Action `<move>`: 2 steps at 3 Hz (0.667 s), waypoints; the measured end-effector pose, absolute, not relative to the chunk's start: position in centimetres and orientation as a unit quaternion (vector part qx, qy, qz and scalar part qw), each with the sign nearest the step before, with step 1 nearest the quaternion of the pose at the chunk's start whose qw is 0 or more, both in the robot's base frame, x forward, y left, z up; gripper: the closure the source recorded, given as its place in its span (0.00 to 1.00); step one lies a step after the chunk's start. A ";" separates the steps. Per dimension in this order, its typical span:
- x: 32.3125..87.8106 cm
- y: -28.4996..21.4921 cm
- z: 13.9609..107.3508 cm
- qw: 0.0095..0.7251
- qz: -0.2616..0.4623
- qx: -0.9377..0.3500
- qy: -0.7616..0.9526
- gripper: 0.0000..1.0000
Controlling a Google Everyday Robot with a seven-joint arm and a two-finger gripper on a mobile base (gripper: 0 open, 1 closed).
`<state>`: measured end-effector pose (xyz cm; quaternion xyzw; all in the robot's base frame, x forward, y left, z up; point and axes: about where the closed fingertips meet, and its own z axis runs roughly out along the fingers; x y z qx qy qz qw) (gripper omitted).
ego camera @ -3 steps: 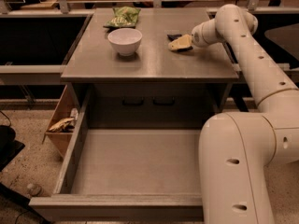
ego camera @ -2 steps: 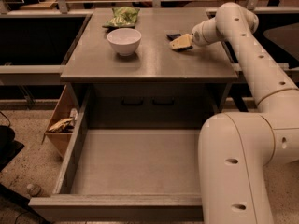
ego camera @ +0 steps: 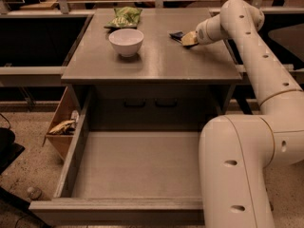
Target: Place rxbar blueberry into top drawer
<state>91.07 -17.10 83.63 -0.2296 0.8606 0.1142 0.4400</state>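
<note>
— What's nearest to me?
— Closest to you, the top drawer (ego camera: 137,167) stands pulled wide open. You see its flat grey bottom, with the thick front panel along the lower edge. The arm's (ego camera: 240,170) bulky white link blocks your view of the drawer's right corner. On the floor left of the drawer there's an open cardboard box (ego camera: 61,127) with something crumpled inside (too dim to name).

— And behind the drawer?
— A recessed panel (ego camera: 145,103) with two dark handles, set under the grey counter top (ego camera: 156,63).

— Where's the bar?
— On that counter top, toward its far right side. The rxbar blueberry (ego camera: 176,34) lies flat there, well apart from the drawer. The gripper (ego camera: 189,39) is down at the bar's right end, touching it or just over it. You can't tell from here whether it is clenched on the bar or released.

— Anything else up there?
— A white bowl (ego camera: 126,41) to the left of the bar. Beyond the bowl, at the far edge, lies a green snack bag (ego camera: 123,18).
</note>
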 end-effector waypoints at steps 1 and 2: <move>91.1 -17.1 83.7 0.440 0.114 -0.230 0.861 1.00; 90.9 -16.5 84.7 0.444 0.108 -0.245 0.855 1.00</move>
